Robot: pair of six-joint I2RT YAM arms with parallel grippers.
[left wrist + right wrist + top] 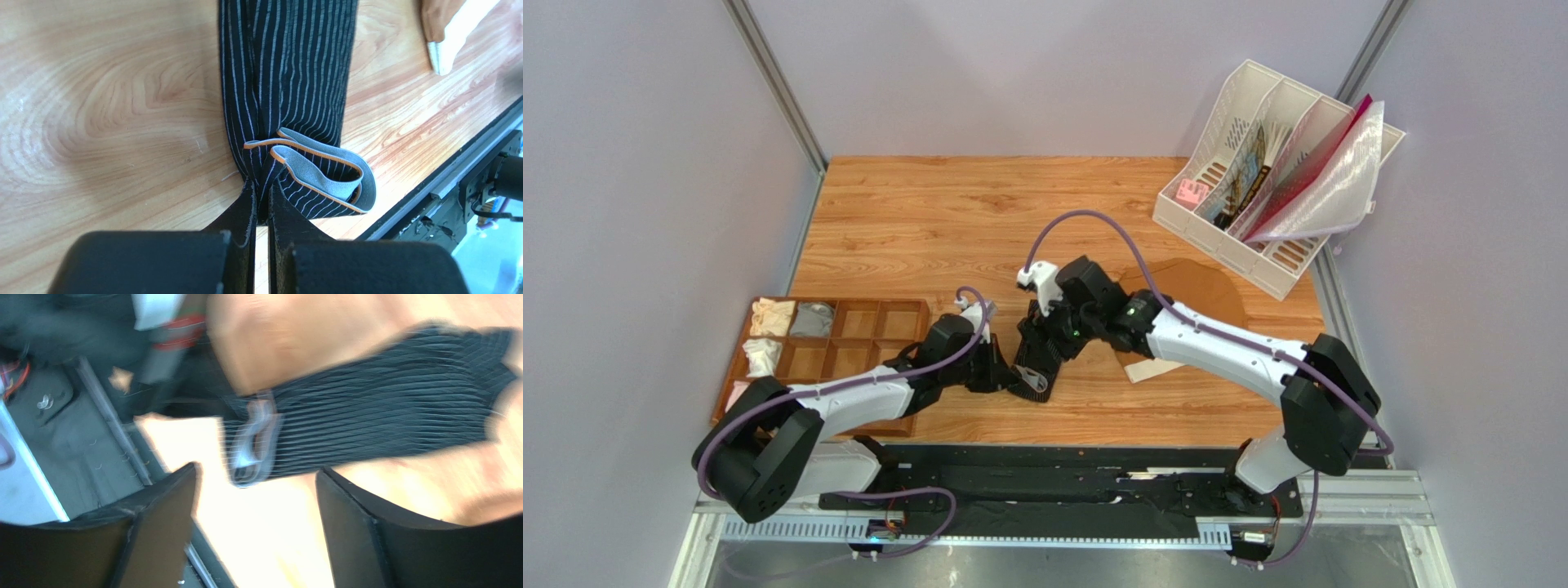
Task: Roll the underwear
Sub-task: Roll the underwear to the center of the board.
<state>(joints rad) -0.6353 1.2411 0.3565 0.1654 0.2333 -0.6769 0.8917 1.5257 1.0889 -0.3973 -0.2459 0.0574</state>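
The underwear [288, 92] is a long folded band of black fabric with thin pale stripes lying on the wooden table. Its grey, orange-edged waistband [325, 168] is curled over at the near end. My left gripper [263, 190] is shut on the fabric right beside that curl. In the top view both grippers meet at the near middle of the table, covering most of the underwear [1028, 368]; the left gripper [1011, 374] is low at its end. My right gripper [258, 478] hovers open just above the underwear [380, 416], nothing between its fingers; that view is blurred.
Brown briefs [1192, 288] with a cream waistband lie right of the grippers. A wooden compartment tray [879, 321] holding rolled cloths sits at the left. A white file rack [1271, 172] stands at the back right. A black rail [1075, 472] runs along the near edge.
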